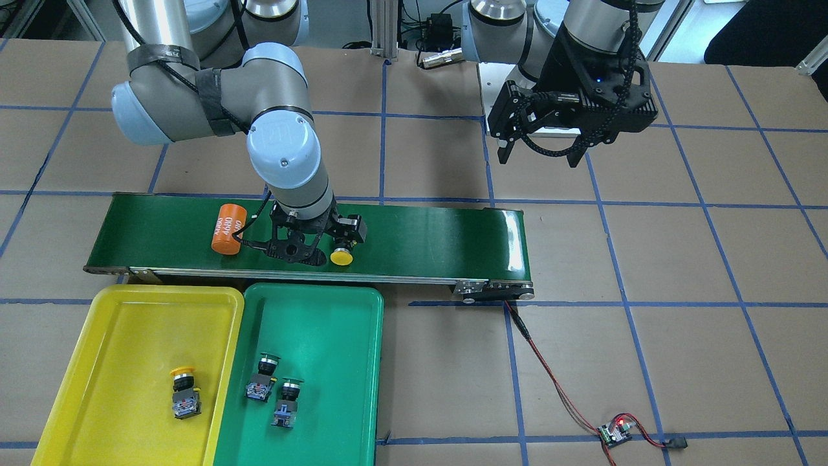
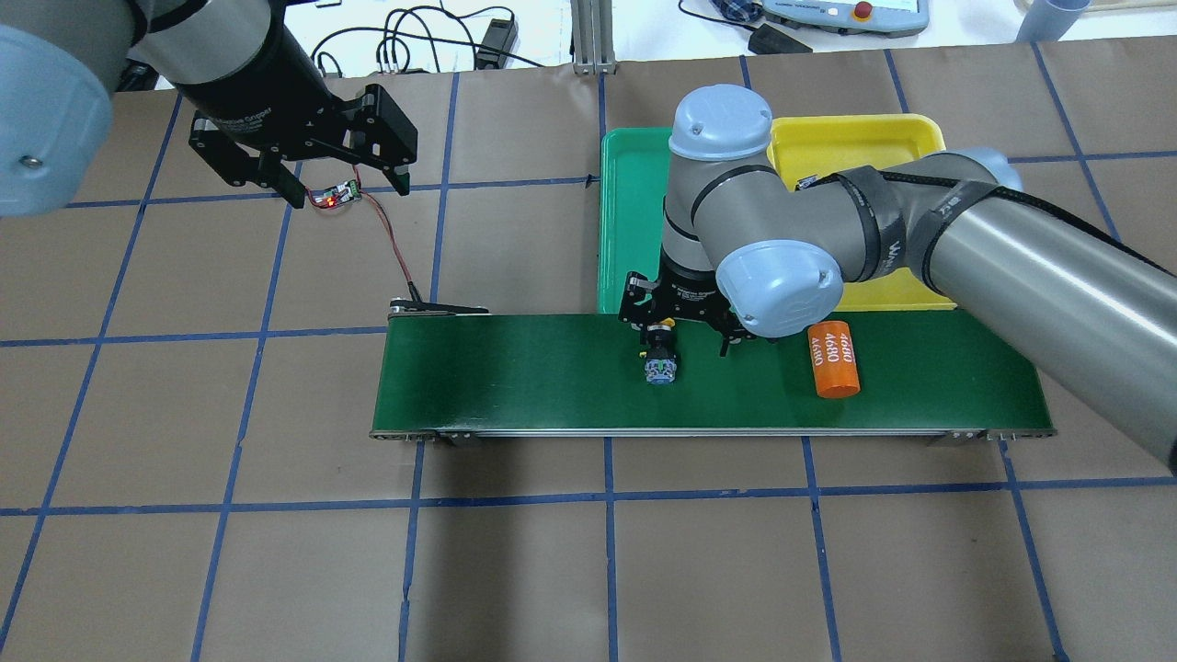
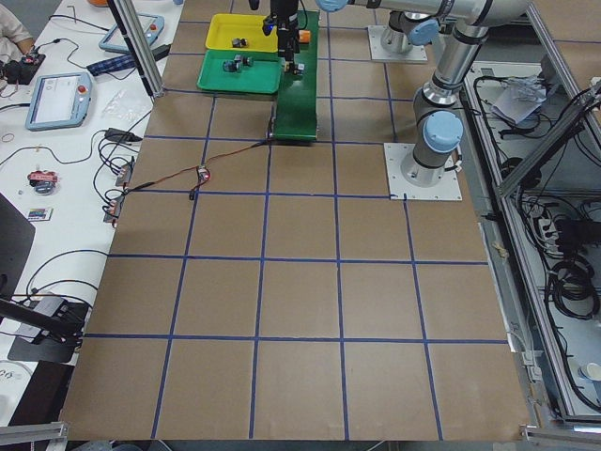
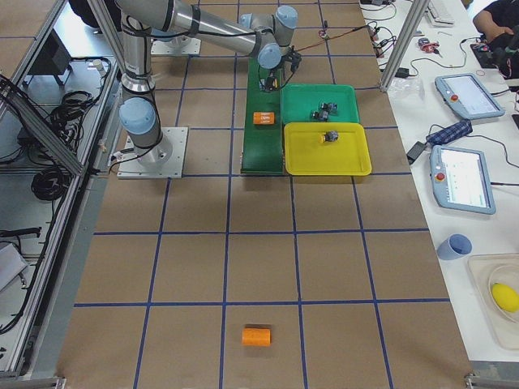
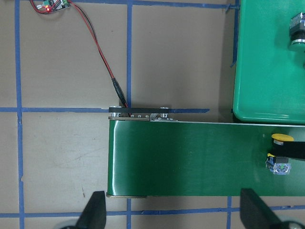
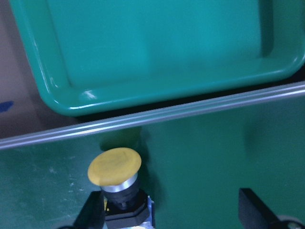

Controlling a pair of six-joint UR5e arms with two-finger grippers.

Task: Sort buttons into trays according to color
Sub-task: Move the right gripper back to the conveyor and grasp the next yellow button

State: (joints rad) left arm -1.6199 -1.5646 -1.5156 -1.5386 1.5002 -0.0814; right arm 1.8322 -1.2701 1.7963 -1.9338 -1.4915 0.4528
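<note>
A yellow-capped button [image 1: 341, 255] lies on the dark-green conveyor belt [image 1: 420, 239]. My right gripper [image 1: 320, 249] is low over it and open. In the right wrist view the button [image 6: 115, 167] sits just inside one finger [image 6: 93, 214], with the other finger far off. My left gripper [image 1: 543, 155] is open and empty, high over the bare table away from the belt. The yellow tray [image 1: 116, 349] holds one yellow button [image 1: 183, 391]. The green tray [image 1: 323, 336] holds two green buttons [image 1: 262, 378] [image 1: 286, 401].
An orange cylinder with white numbers [image 1: 226, 228] lies on the belt beside my right gripper. A red-black cable runs from the belt's end to a small circuit board [image 1: 614, 432]. The trays touch the belt's edge. Another orange cylinder [image 4: 256, 336] lies far off.
</note>
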